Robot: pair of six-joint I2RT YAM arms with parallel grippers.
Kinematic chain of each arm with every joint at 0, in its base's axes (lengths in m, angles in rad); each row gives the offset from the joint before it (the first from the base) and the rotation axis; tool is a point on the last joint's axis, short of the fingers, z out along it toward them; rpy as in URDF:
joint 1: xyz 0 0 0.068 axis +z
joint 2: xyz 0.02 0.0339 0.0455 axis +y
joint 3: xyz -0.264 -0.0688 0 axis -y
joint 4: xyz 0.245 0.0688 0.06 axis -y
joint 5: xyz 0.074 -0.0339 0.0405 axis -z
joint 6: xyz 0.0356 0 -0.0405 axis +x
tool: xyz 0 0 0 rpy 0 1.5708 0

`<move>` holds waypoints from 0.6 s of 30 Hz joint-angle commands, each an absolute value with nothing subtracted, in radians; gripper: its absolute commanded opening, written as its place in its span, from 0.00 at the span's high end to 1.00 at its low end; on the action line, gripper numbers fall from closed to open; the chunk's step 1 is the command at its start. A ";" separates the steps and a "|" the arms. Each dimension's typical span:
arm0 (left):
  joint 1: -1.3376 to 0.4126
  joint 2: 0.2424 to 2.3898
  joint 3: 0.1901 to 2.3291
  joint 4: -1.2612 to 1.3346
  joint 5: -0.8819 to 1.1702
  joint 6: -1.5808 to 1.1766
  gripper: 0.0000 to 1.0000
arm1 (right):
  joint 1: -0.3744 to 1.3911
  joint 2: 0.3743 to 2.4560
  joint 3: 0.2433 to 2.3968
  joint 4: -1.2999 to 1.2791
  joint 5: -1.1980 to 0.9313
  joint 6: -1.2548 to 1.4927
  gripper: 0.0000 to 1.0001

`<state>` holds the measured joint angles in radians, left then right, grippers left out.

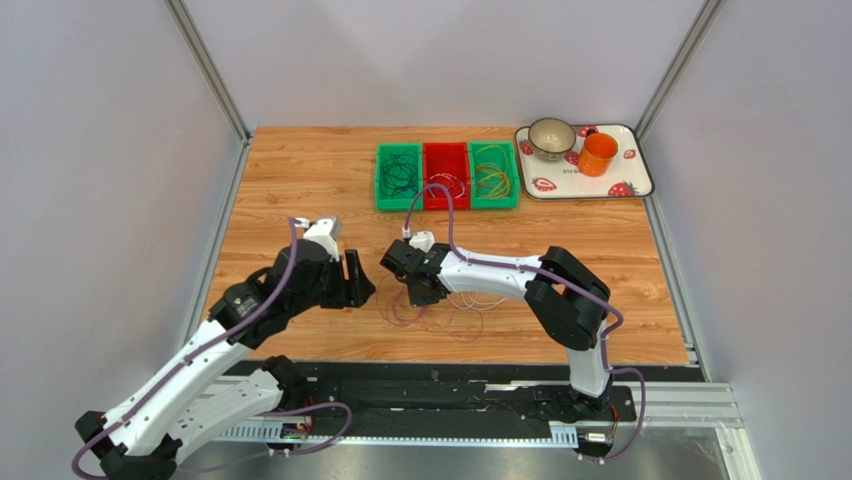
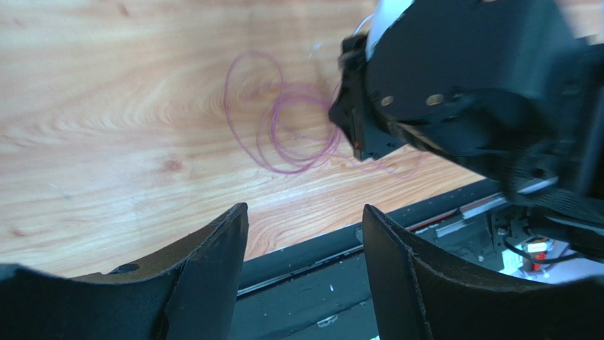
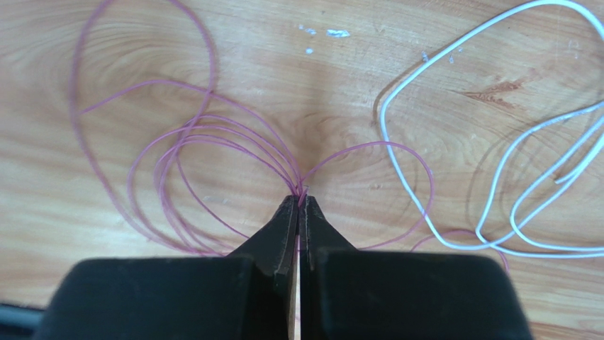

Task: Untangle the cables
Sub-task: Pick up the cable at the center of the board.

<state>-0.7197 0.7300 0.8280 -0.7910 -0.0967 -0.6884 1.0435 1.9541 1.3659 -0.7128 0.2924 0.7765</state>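
Nearest me, my right pincer (image 3: 299, 202) is pressed together on the purple cable (image 3: 296, 185), pinching a bunch of its thin loops where they meet on the wooden table (image 1: 300, 180). The rest of the loops fan out flat to the left, and a white cable (image 3: 383, 117) lies just to the right. My left pincer (image 2: 303, 209) hangs spread with nothing between its fingers, just left of those purple loops by the table's near edge. At the far edge three bins sit side by side: a left green bin (image 1: 382, 180) with dark cables, a red bin (image 1: 446, 150), and a right green bin (image 1: 512, 180) with yellow and orange cables.
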 commanded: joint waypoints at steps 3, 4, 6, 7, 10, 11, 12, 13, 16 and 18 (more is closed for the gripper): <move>-0.724 0.759 1.103 -1.048 -0.265 -0.531 0.29 | 1.025 1.775 1.457 -0.712 0.249 0.719 1.00; -0.723 0.761 1.115 -1.058 -0.299 -0.502 0.29 | 1.022 1.764 1.468 -0.715 0.249 0.713 1.00; -0.724 0.756 1.115 -1.055 -0.385 -0.485 0.29 | 1.012 1.741 1.494 -0.732 0.244 0.703 1.00; -0.723 0.750 1.092 -1.033 -0.405 -0.479 0.29 | 1.011 1.737 1.518 -0.736 0.242 0.698 1.00; -0.715 0.726 1.063 -0.994 -0.407 -0.474 0.29 | 1.003 1.723 1.577 -0.765 0.252 0.678 1.00; -0.715 0.726 1.063 -0.993 -0.405 -0.474 0.29 | 1.000 1.721 1.589 -0.772 0.255 0.670 1.00; -0.713 0.716 1.060 -0.991 -0.411 -0.476 0.30 | 0.994 1.718 1.601 -0.781 0.262 0.666 1.00; -0.713 0.713 1.055 -0.992 -0.423 -0.479 0.30 | 0.989 1.710 1.624 -0.781 0.267 0.661 1.00; -0.713 0.696 1.052 -0.985 -0.422 -0.476 0.29 | 0.968 1.698 1.654 -0.779 0.290 0.637 1.00; -0.712 0.687 1.051 -0.980 -0.423 -0.476 0.29 | 0.948 1.700 1.690 -0.782 0.296 0.621 1.00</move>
<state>-0.7174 0.7166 1.0504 -0.9916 -0.3920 -0.5045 0.9813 1.7432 1.6146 -0.7670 0.2562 0.6712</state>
